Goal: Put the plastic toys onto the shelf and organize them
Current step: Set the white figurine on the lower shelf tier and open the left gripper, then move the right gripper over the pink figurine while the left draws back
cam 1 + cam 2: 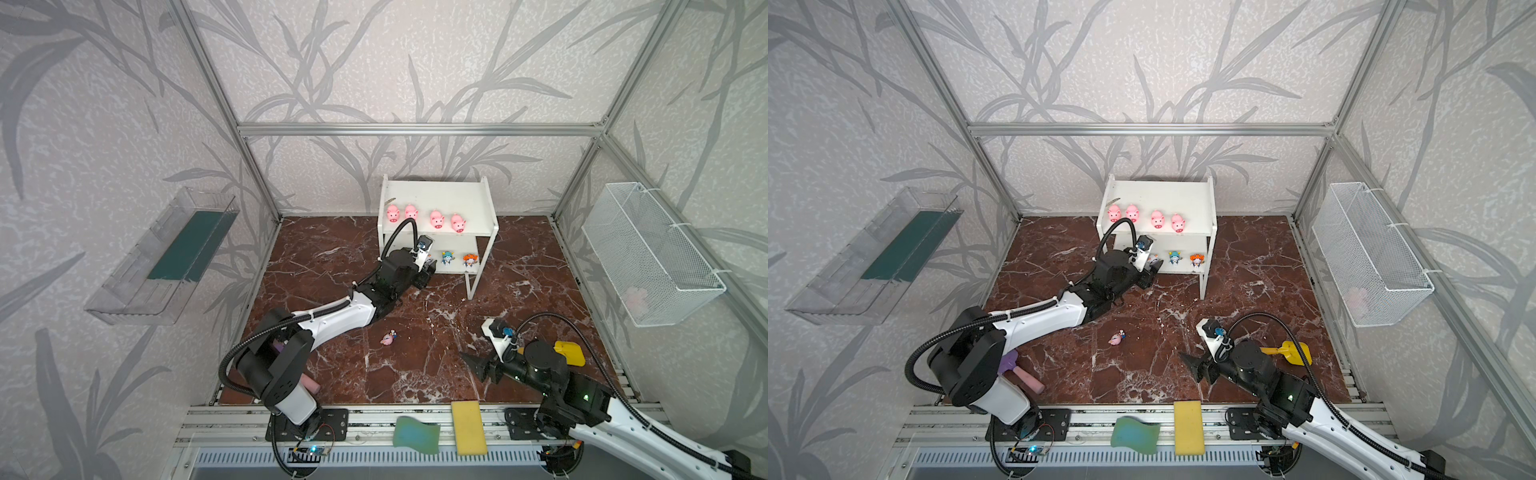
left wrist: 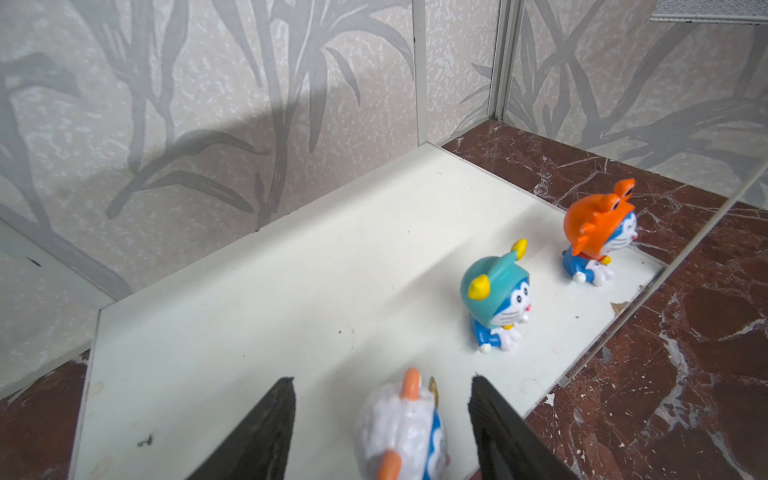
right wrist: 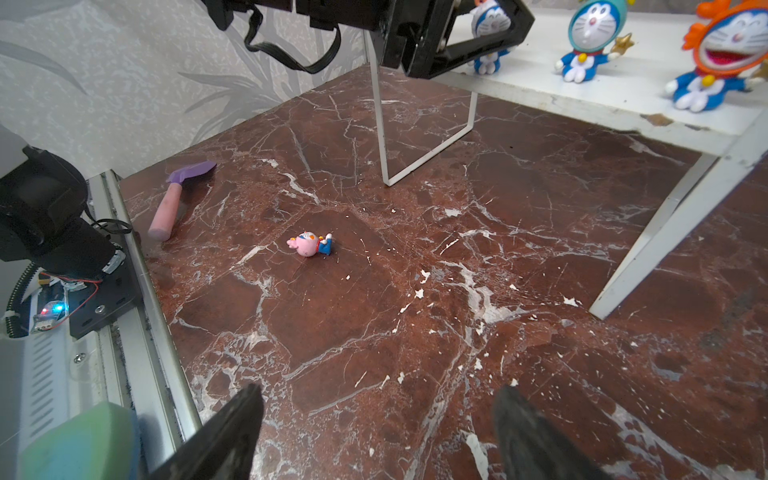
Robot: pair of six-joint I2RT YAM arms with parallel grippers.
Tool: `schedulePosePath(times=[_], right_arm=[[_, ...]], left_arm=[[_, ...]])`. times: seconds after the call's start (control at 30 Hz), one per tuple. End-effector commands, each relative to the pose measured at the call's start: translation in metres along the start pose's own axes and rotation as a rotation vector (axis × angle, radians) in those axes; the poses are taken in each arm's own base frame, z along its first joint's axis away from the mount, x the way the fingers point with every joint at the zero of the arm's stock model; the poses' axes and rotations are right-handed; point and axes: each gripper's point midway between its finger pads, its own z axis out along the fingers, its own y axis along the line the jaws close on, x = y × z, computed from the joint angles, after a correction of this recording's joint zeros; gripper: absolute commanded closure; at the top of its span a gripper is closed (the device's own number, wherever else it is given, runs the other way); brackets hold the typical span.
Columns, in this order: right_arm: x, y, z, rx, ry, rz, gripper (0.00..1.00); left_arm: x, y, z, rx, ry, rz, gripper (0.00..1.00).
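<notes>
Left fingers (image 2: 266, 436) are in at the shelf (image 1: 436, 193), lower tier, and they're spread: a sliver of daylight shows on each side of the white figurine (image 2: 399, 428) standing between them. Not pinching it. That toy sits close to the board's front edge, in line with the teal figurine (image 2: 496, 299) and the orange figurine (image 2: 598, 232), all three strung along the front lip. The orange one is nearly at the right end, just by the thin leg. Behind the row the lower board runs bare to its back edge, and there's bare board on the far side of the white toy from the teal one too.

Up top, four pigs (image 1: 436, 219) line the front edge in both top views, two and two with a wider gap mid-row. The board behind them is open to the back.

Out on the tabletop (image 1: 415, 374), the pink figurine (image 3: 311, 244) lies on its side, well apart from the shelf, open marble all round it, roughly between the two arms. Right fingers (image 3: 232, 432) hover over the tabletop near the front right, spread wide, holding nothing, with a clear run of marble from them to the pink toy. A yellow shovel (image 1: 569, 353) lies just behind that arm, near the right edge. Two sponges (image 1: 468, 428) rest on the front rail, off the marble.
</notes>
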Motion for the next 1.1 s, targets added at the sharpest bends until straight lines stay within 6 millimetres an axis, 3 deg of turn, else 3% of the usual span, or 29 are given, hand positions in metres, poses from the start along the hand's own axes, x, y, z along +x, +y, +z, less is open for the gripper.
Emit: schedulePosePath(times=[0.0, 0.23, 0.33, 0.73, 1.07], right_arm=[[-0.011, 0.003, 0.0, -0.009, -0.034, 0.004, 0.13], [-0.015, 0.006, 0.001, -0.021, -0.04, 0.0, 0.13], [-0.016, 0.006, 0.003, -0.023, -0.038, -0.003, 0.13], [-0.01, 0.009, 0.028, -0.02, 0.042, 0.028, 0.12], [-0.001, 0.04, 0.07, -0.136, 0.132, 0.003, 0.05]], left_arm=[[-0.01, 0.008, -0.007, -0.028, -0.034, 0.002, 0.27], [-0.004, 0.013, -0.019, -0.054, -0.026, 0.001, 0.19], [-0.004, 0.016, -0.027, -0.06, -0.031, -0.006, 0.01], [0.001, 0.02, -0.088, -0.055, -0.034, -0.094, 0.01], [0.04, 0.028, -0.165, -0.103, 0.039, -0.211, 0.01]])
